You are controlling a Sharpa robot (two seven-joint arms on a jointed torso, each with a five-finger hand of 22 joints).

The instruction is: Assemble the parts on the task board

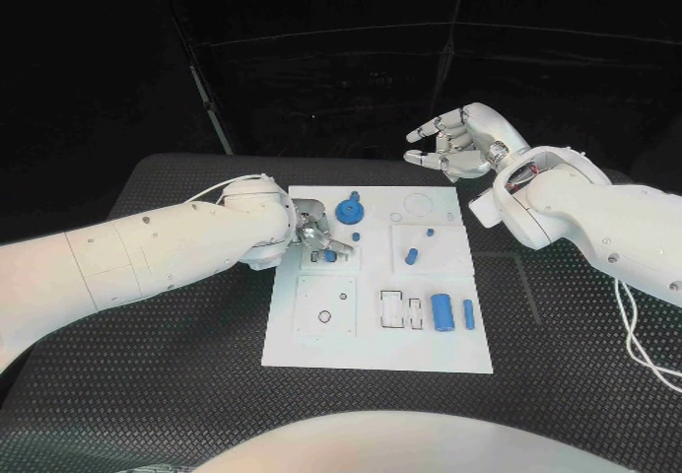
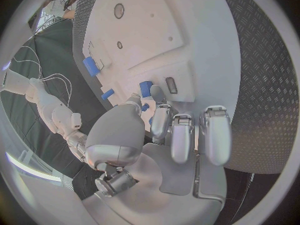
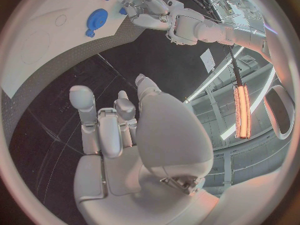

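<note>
The white task board (image 1: pixel 427 340) lies in the middle of the black table. My left hand (image 1: pixel 315 236) is low over its left middle, thumb and a finger above a small blue part (image 1: pixel 330 255) that stands at a raised white block (image 2: pixel 181 75). In the left wrist view the same blue part (image 2: pixel 145 88) shows between the fingertips (image 2: pixel 156 92). A blue gear (image 1: pixel 351 210) sits just beyond the hand. My right hand (image 1: pixel 455 143) hangs in the air past the board's far right corner, fingers apart and holding nothing.
Loose on the board are small blue pieces (image 1: pixel 412 255), a blue cylinder (image 1: pixel 443 312) and a thin blue bar (image 1: pixel 468 313) near the front right. Empty sockets and a round recess (image 1: pixel 418 204) mark the board. Black ribbed matting (image 1: pixel 170 374) surrounds it.
</note>
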